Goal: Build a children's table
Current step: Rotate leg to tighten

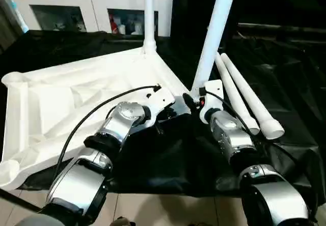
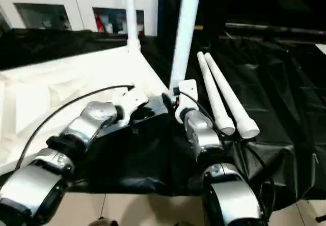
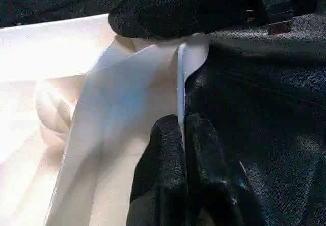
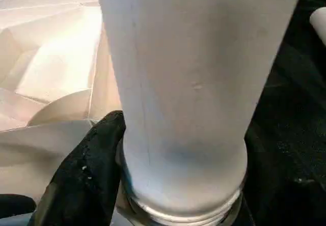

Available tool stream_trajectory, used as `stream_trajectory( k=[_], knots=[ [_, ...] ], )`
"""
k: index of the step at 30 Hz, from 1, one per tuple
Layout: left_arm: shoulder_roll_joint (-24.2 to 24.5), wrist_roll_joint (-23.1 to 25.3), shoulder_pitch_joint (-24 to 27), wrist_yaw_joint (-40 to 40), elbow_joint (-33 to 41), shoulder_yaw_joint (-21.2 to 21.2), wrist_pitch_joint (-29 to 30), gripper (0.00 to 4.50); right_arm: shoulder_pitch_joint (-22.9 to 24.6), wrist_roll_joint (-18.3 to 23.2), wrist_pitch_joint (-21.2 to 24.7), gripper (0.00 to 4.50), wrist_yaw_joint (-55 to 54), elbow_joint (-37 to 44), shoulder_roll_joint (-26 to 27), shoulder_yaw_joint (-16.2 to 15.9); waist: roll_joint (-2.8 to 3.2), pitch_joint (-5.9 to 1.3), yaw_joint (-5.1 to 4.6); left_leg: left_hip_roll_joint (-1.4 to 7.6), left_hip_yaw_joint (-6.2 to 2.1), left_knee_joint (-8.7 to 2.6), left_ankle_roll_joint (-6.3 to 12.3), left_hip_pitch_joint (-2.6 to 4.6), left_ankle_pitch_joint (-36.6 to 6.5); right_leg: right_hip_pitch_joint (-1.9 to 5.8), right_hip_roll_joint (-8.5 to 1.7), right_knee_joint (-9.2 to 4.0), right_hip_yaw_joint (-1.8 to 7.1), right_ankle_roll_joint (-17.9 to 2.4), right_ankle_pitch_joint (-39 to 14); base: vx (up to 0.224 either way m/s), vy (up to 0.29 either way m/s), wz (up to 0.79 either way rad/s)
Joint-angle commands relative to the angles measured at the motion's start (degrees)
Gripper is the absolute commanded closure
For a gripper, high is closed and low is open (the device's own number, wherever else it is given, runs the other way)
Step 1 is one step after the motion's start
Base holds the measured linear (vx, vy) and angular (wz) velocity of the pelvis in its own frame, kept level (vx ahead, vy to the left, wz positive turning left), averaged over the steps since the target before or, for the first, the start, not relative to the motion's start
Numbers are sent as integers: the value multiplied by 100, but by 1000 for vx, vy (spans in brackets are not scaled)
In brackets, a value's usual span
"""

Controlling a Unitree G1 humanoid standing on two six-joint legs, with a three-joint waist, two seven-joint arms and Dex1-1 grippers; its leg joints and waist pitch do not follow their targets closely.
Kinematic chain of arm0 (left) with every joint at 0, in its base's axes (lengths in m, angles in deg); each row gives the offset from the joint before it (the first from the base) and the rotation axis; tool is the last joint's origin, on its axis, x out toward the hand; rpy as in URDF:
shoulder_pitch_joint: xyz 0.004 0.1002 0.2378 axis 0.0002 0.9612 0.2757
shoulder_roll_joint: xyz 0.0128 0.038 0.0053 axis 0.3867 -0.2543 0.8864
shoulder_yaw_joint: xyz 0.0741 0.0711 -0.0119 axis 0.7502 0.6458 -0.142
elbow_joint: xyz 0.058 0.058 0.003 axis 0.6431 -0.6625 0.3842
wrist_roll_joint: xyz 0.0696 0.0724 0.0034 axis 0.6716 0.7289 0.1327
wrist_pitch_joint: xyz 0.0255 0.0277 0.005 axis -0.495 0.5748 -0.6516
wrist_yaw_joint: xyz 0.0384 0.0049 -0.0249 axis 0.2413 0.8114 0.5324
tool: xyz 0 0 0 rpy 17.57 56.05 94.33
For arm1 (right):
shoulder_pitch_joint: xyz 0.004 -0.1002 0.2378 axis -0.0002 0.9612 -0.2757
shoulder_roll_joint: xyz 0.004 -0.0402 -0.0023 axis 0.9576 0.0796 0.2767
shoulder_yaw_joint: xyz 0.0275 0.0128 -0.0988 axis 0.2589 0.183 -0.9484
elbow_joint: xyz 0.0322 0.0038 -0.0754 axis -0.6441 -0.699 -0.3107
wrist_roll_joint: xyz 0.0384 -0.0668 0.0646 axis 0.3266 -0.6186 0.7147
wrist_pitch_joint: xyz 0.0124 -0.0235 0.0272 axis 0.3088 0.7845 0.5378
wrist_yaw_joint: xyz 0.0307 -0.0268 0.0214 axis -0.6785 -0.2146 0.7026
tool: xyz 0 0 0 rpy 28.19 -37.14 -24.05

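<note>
The children's table's white tabletop lies upside down on the black cloth, ribs facing up. One white leg stands upright in its far corner socket. A second leg rises tilted from the near right corner, and my right gripper is shut on its base, one black finger pressed against the tube. My left gripper is shut on the tabletop's thin rim just left of that corner. Two more legs lie side by side on the cloth to the right.
The black-draped work table ends just in front of my forearms, with pale floor tiles below. A white cabinet stands behind the table. Dark cloth stretches away past the lying legs.
</note>
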Motion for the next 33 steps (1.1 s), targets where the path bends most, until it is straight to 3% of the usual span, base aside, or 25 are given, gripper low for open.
stream_trajectory(
  k=[1,3,7,12,14,18,25,33],
  knots=[
    [-7,-130,-95,210,65,-243,-260,450,109,-4,38,102,439,-153,341,-208,-9,-432,-23,75,-53,-391,138,72,-1434,274,-237,-423,168,-1203,-1079,0,0,0],
    [93,-175,-24,-40,100,-218,-433,450,89,-118,-137,94,516,-167,223,-272,-38,-417,-44,76,-69,-412,135,47,-1520,282,-250,-445,155,-1146,-1366,0,0,0],
    [411,-281,300,-854,482,-109,-634,450,205,-31,-258,94,1377,85,-135,-334,-30,-421,-95,89,-73,-402,185,42,-1537,294,-260,-446,157,-1182,-1389,0,0,0],
    [1006,-495,773,-2099,1118,74,-696,450,541,42,-171,94,2965,845,-887,-638,-18,-447,-79,125,-53,-370,429,30,-1084,315,-225,-345,146,-1443,-576,0,0,0],
    [1071,-540,820,-2255,1179,80,-724,450,579,49,-179,94,3156,926,-980,-673,7,-440,-53,142,-24,-355,468,47,-1092,280,-205,-318,146,-1527,-400,0,0,0],
    [1398,-789,1038,-2991,1613,76,-536,450,727,151,-35,94,4082,1341,-1424,-777,-1,-437,-1,153,-18,-350,439,48,-1150,270,-223,-312,150,-1564,-490,0,0,0],
    [1541,-848,1039,-3205,1743,18,-436,450,761,185,85,110,4425,1506,-1612,-840,-3,-423,35,148,-30,-378,225,54,-1329,253,-236,-350,160,-1411,-943,0,0,0],
    [1498,-858,1041,-3076,1779,-32,-398,450,944,241,309,165,4409,1729,-1458,-841,-6,-455,37,133,-23,-337,365,31,-943,271,-223,-290,152,-1491,-385,0,0,0]
  ],
)
